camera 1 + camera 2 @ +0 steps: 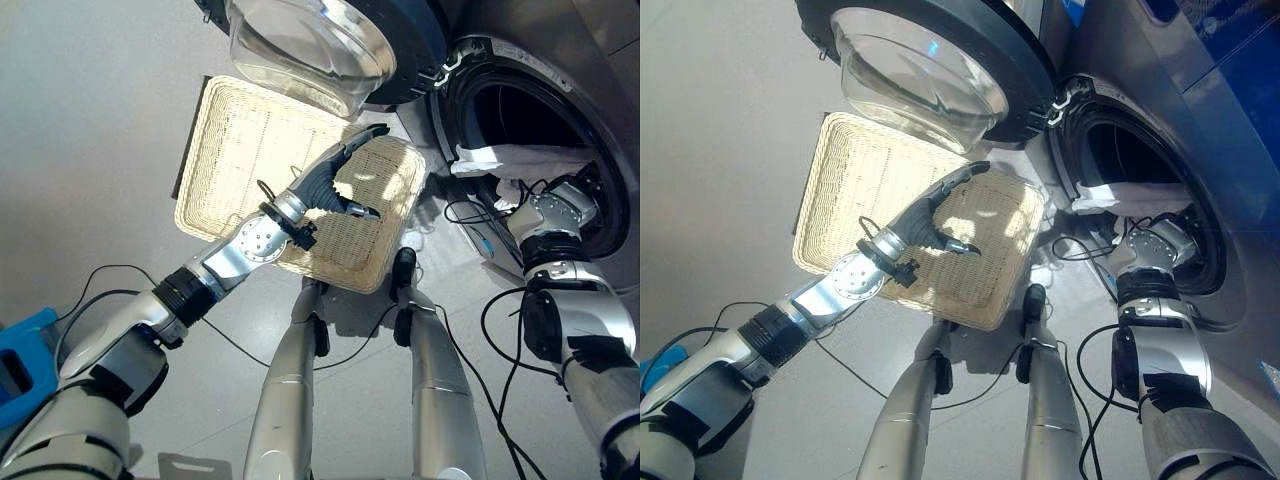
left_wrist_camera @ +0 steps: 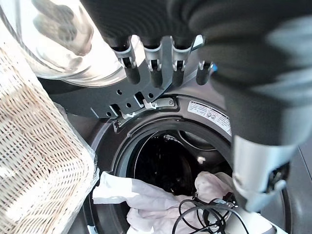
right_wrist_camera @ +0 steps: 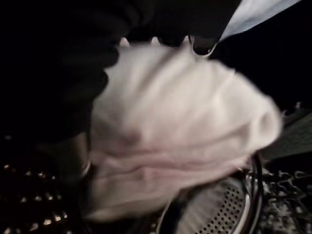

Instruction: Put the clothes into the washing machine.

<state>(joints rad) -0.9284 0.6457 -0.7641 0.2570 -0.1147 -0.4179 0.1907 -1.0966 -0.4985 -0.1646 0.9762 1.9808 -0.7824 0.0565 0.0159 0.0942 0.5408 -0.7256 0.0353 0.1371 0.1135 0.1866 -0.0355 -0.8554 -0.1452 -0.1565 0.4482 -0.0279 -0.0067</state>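
Right hand [image 3: 73, 73] deep inside the drum, wrist at the door opening, fingers hidden behind a bunched white garment [image 3: 180, 131] pressed against them; whether curled round the cloth cannot be told. Below the bundle, the perforated metal drum wall [image 3: 219, 209]. Part of the white cloth [image 1: 510, 162] spilling over the lower rim of the washing machine [image 1: 1160, 110] opening, one corner lying out on the door seal. Left hand [image 1: 340, 175] held above the wicker basket [image 1: 240, 150], fingers relaxed and nearly straight, thumb apart, holding nothing. Basket lying on the pale floor [image 1: 90, 120] just beside the machine's front, its near corner close to the opening. Round glass door [image 1: 930, 70] swung wide open, hanging over the basket's far edge, up and left of the drum mouth. Blue object [image 1: 25, 365] at the lower left edge.
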